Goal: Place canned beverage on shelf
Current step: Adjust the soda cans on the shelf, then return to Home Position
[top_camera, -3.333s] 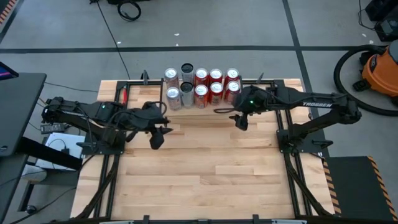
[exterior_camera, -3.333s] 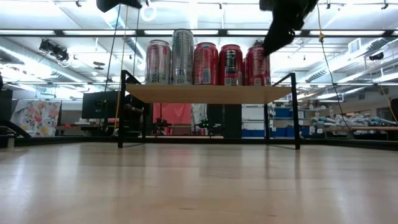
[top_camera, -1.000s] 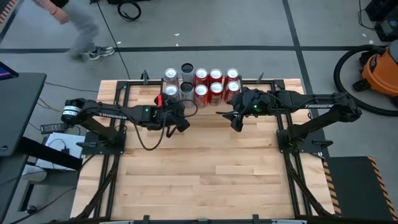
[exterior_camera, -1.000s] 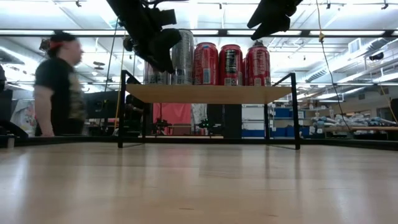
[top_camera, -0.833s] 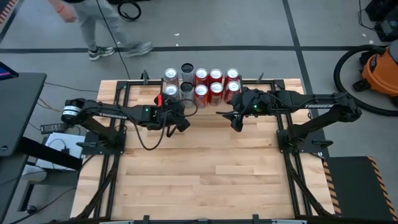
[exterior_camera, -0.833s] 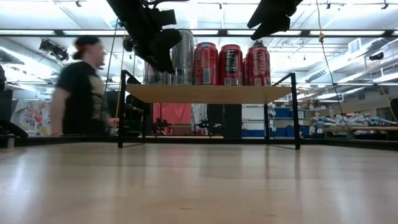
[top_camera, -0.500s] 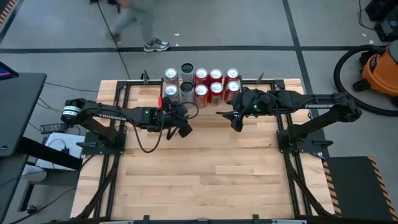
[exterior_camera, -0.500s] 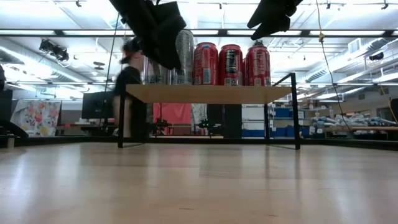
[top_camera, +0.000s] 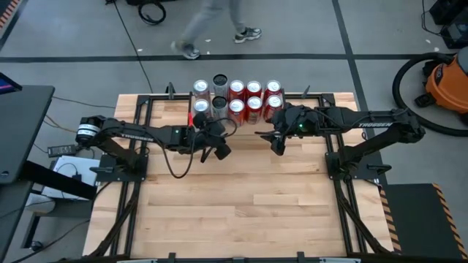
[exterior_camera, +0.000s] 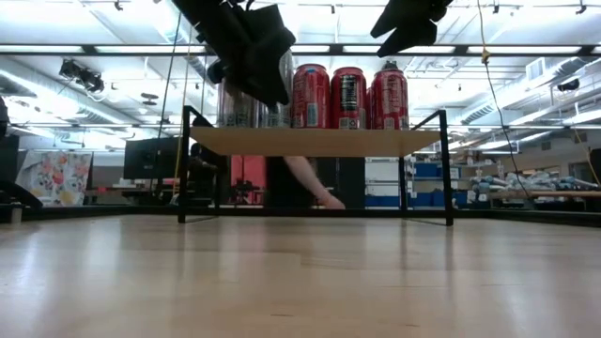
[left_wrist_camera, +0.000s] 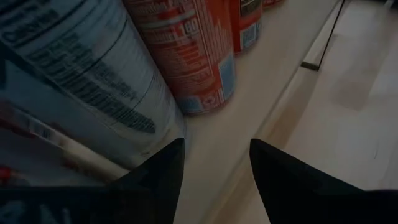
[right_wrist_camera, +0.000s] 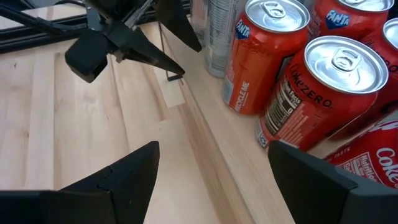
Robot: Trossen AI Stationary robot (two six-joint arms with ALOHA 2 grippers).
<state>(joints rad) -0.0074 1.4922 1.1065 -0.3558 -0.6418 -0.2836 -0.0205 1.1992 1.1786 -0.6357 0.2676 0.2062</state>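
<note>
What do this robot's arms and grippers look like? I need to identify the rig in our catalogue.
Two slim black jointed arms with white Trossen lettering and looping black cables. The left gripper and right gripper each have two dark, tapered fingers; a green light glows on the right arm.

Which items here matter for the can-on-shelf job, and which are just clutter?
Job:
- shelf
- cans standing on it, red and silver
- left gripper, open and empty, at the shelf's front edge by the silver cans
- right gripper, open and empty, at the front edge near the red cans

Clutter:
- orange vacuum on the floor
- person walking behind the table
</note>
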